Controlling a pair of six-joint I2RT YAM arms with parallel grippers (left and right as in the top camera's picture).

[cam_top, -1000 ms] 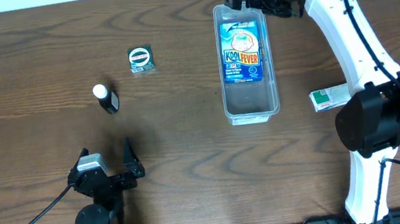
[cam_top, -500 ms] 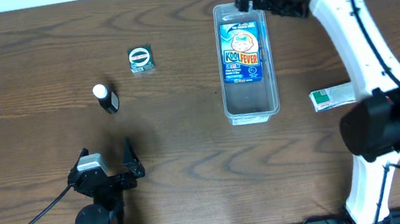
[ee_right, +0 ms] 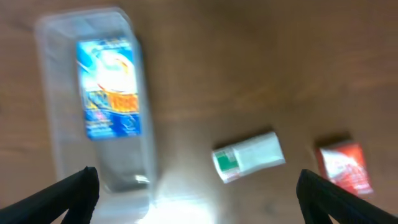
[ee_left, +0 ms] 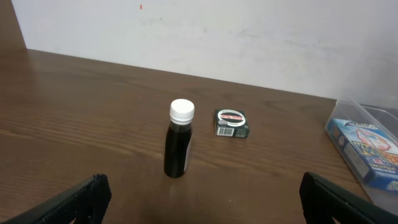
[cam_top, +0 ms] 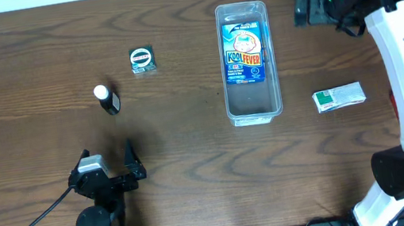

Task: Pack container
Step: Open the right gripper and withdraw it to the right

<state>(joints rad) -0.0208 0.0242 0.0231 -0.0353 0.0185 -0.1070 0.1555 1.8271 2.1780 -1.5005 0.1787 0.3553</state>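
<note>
Currently the container point(cam_top: 254, 105) lies on the desk, off to the left of the right fingers point(cam_top: 306, 6) and well apart from them. A blue packet point(cam_top: 245, 54) lies flat in its far half; the near half is bare.

Right fingers are apart, with nothing between them. Left fingers point(cam_top: 129, 152) are also apart, with the bottle point(ee_left: 179, 146) upright ahead of them and the small green box point(ee_left: 232, 122) just beyond it.

Risks, as judged:
- The right wrist view is smeared, which suggests a fast swing. A descent at that pace could miss or shove the green-and-white packet point(cam_top: 338, 97), which lies thin and flat below the fingers.
- The red packet point(ee_right: 341, 167) sits near the arm and could be swept.
- The tub looks light, so a nudge on its wall could slide it.
- The bottle could topple if it is pinched off-centre.

Versus one second ago: the right fingers were at the container's far right corner and have swung clear to its right. The container, its packet, the loose items and the left arm are unmoved.
</note>
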